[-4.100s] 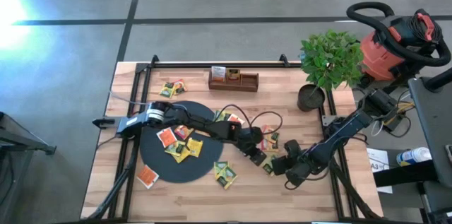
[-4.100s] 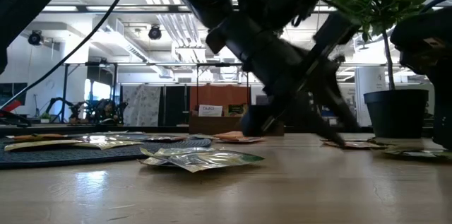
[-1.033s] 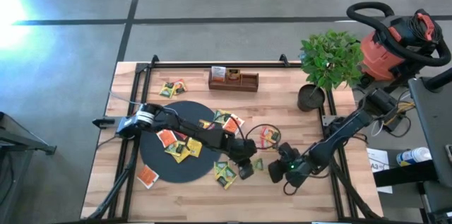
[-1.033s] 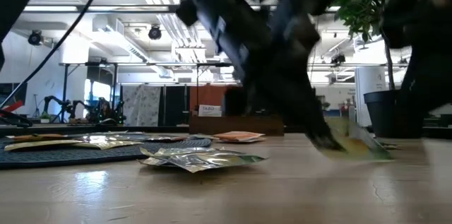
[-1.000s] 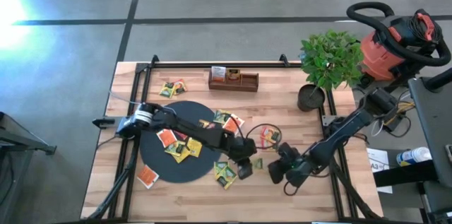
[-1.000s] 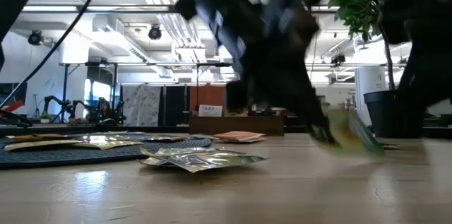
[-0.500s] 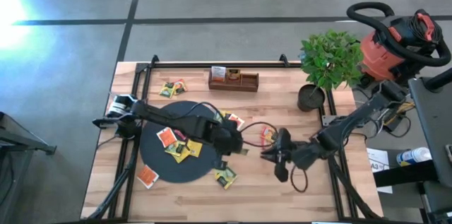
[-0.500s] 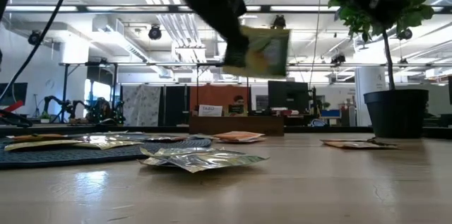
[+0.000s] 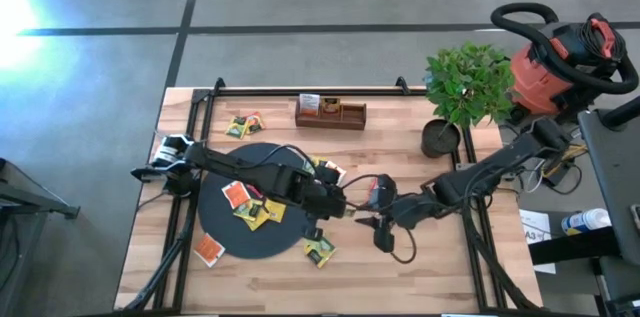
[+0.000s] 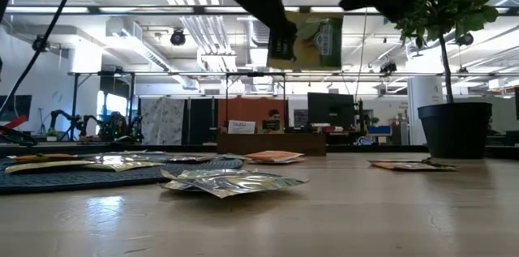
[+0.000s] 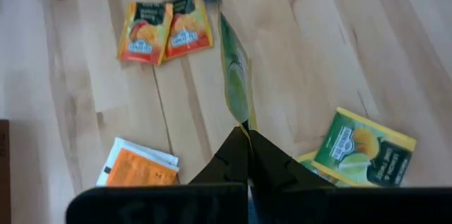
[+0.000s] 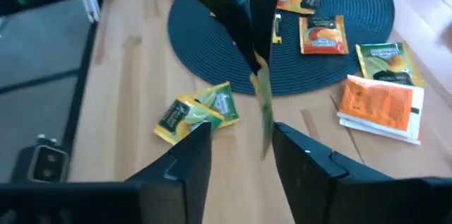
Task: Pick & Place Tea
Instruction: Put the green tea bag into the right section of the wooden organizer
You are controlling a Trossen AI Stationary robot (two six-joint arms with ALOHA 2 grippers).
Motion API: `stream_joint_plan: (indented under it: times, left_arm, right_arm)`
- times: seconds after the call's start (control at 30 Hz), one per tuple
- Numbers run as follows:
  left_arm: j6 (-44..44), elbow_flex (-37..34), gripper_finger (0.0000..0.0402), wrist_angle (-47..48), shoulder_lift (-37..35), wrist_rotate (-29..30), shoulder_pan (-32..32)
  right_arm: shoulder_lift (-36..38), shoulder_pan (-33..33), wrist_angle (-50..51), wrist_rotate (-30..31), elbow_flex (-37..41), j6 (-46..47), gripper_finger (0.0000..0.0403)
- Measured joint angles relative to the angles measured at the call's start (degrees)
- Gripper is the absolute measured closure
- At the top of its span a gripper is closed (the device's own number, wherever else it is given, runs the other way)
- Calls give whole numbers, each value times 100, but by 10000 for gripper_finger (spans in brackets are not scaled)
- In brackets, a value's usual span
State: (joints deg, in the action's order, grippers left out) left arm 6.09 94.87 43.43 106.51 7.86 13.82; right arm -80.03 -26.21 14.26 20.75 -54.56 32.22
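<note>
My left gripper is shut on a green-and-yellow tea packet high above the table's middle. The packet shows edge-on in both wrist views. My right gripper is open just right of it, one finger on each side of the packet's free end, touching nothing. Other tea packets lie flat on the black round mat, near its front edge and on the wood. My left gripper pinches the packet's near edge between its two fingertips, slanting down from the table's left. The packet stands on edge, lifted clear of the table, and juts out from the fingers toward my right gripper.
A brown wooden tray stands at the back middle and a potted plant at the back right. More packets lie at the far left and at the mat's near left. A black cable loops near my right gripper.
Both grippers have risen from the table. My left gripper has lifted the green packet clear and carried it a little toward the mat, rolling so that the packet now stands on edge. My right gripper has followed toward the table's left, staying next to the packet.
</note>
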Motion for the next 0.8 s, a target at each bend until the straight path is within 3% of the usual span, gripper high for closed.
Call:
stream_joint_plan:
  times: [0.23, 0.47, 0.8]
  left_arm:
    - [-61, 46, 401, -130, 7, 4, 22]
    - [-200, -35, 401, 115, 31, -96, 42]
    - [-206, -39, 401, -389, 45, -215, 92]
  right_arm:
    - [-532, 12, 475, 25, -462, -289, 233]
    - [-473, -3, 1255, 353, -837, -297, 229]
    - [-639, -3, 1000, 320, -948, -574, 227]
